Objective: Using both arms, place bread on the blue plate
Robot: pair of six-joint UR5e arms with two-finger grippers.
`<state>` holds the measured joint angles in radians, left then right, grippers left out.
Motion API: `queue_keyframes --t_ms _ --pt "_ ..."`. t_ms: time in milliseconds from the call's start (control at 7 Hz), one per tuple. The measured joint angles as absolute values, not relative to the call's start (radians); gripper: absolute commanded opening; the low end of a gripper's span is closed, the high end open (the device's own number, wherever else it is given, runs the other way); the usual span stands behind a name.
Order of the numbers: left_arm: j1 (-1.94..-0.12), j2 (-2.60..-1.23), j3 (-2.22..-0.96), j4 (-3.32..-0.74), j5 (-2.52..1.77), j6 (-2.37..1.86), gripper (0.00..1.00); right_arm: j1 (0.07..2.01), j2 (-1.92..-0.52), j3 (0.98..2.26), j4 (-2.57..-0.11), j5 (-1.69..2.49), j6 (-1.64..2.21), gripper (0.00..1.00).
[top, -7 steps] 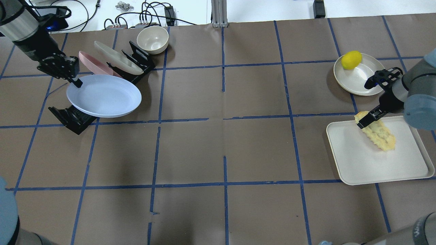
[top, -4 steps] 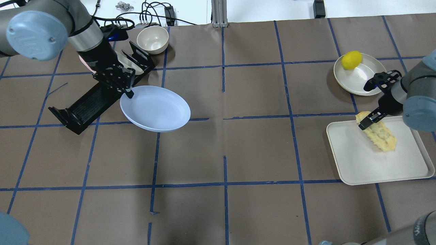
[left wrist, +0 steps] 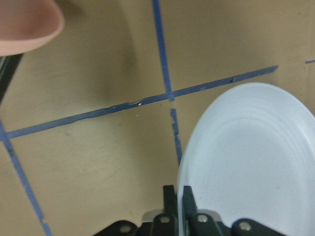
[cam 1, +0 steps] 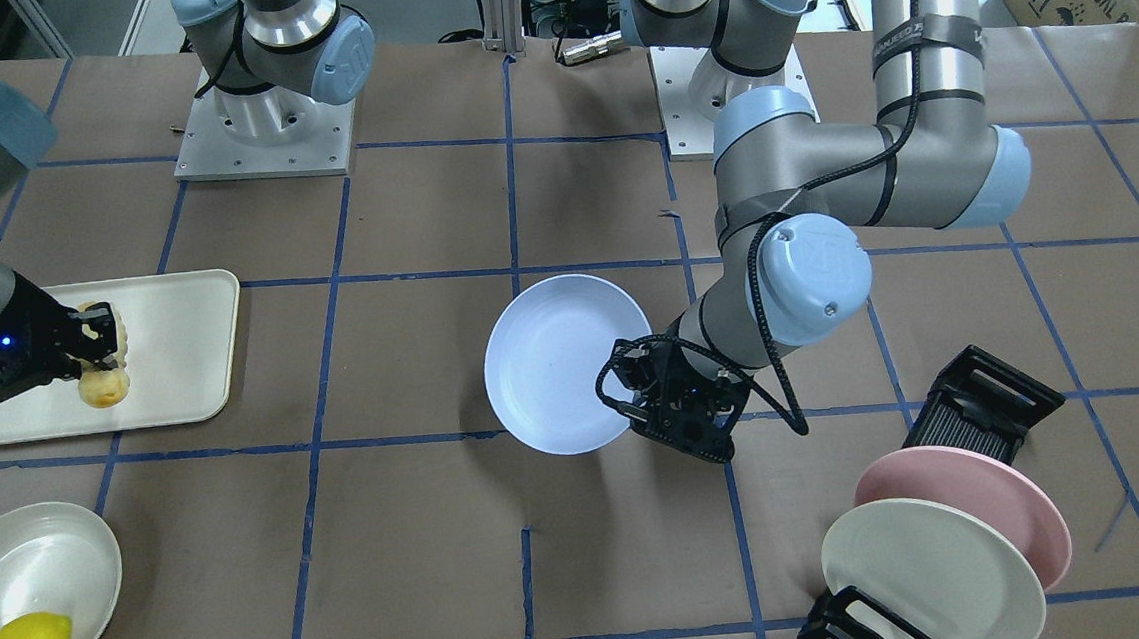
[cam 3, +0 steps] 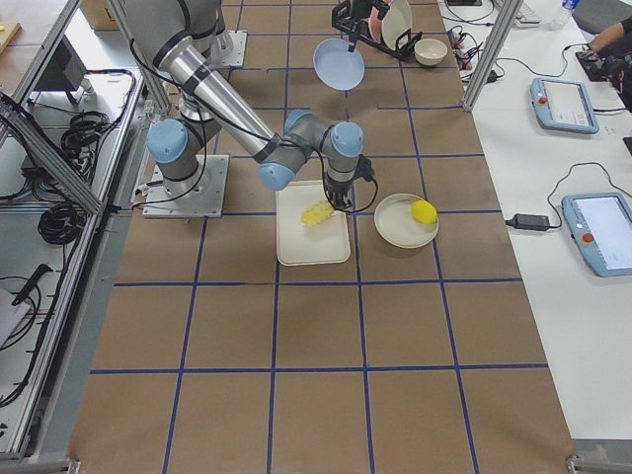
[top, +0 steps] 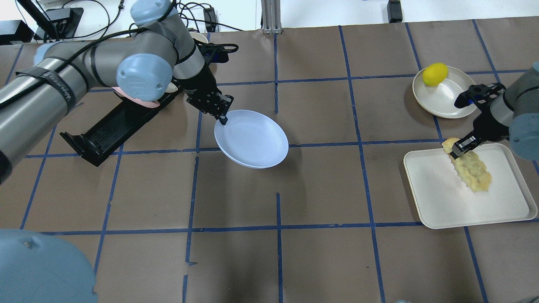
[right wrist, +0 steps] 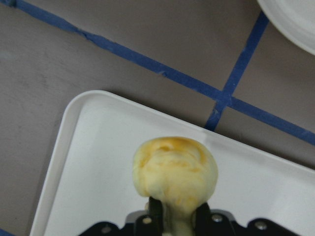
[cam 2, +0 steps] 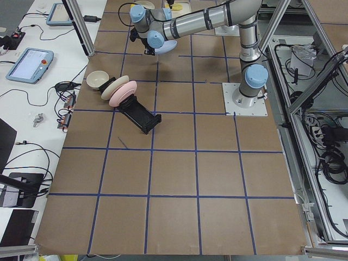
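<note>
- Tabletop (top: 320, 189) of brown paper, gridded with blue tape; white benches with cables and tablet pendants (cam 2: 31, 65) run along the far side of it.
- Left gripper (top: 222, 120) is clamped on the rim of the blue plate (top: 252, 139), which hangs slightly tilted above the table's middle, its shadow beneath it.
- Right gripper (top: 457, 149) pinches one end of the bread (top: 471, 170) over a cream tray (top: 442, 206); you cannot tell whether the loaf's other end touches the tray.
- Just beyond the tray, a cream dish (top: 446, 99) holds a lemon (top: 435, 74), close to the right wrist.
- Black rack (top: 105, 130) under the left arm holds a pink plate (cam 1: 992, 480) and a cream-white plate (cam 1: 923, 575) on edge; a bowl (cam 2: 98, 79) sits beside it.
</note>
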<state>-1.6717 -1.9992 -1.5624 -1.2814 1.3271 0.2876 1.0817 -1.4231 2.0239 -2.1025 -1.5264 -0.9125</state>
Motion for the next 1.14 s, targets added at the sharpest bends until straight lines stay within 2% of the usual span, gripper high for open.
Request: queue_keyframes --t_ms 286,429,571,714,1143 --pt "-1.71 -2.051 -1.568 -1.175 1.29 0.257 0.17 1.147 -1.502 2.021 -2.027 -1.525 -0.812 0.3" --pt "-1.718 -2.082 -1.569 -1.127 1.284 0.248 0.28 1.184 -1.539 2.02 -1.999 -1.524 -0.749 0.31" --pt "-1.722 -2.104 -1.571 -1.093 1.282 0.235 0.75 1.229 -1.569 2.02 -1.978 -1.525 -0.683 0.31" --pt "-1.723 -2.109 -1.579 -1.066 1.283 0.224 0.99 1.274 -1.595 2.019 -1.958 -1.528 -0.616 0.31" --pt "-1.659 -1.997 -1.59 -1.115 1.353 0.215 1.0 1.416 -1.645 2.016 -1.926 -1.532 -0.404 0.32"
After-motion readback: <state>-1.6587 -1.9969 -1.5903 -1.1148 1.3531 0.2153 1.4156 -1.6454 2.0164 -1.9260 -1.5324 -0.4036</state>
